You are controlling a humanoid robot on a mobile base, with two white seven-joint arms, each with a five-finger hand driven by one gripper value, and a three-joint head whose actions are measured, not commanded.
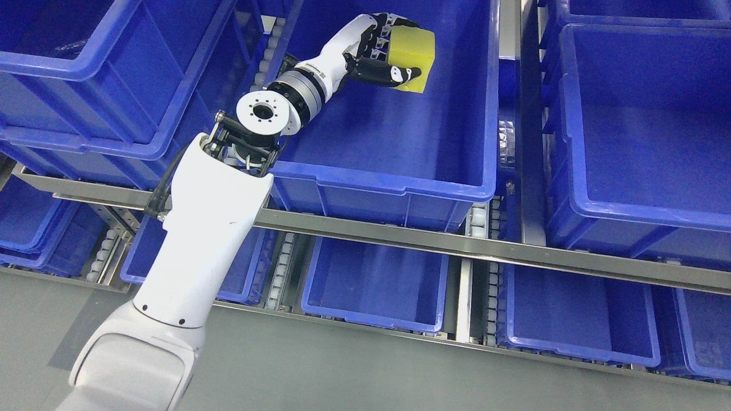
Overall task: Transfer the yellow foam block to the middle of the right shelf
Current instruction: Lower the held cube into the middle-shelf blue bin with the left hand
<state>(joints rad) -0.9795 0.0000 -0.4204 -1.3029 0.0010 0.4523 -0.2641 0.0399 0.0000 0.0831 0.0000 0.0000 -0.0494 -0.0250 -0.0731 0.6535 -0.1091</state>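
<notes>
hand: left hand (381,52) wrapped around yellow foam block (412,59), fingers above, thumb beneath | place: block sits deep inside centre blue bin (400,188), near its far end | target: right bin (645,211) across metal divider (528,142) | advice: lift above the rim first, keep squeeze light since foam likely compresses

The middle-level blue bin (394,131) is open at the top, and its floor is bare to the right of and below the left hand (380,54), which grips the yellow foam block (412,48). Its right wall (491,97) and a vertical metal upright (528,114) stand between it and the neighbouring bin (645,137), which is also open-topped. A horizontal rail (400,237) crosses below.
</notes>
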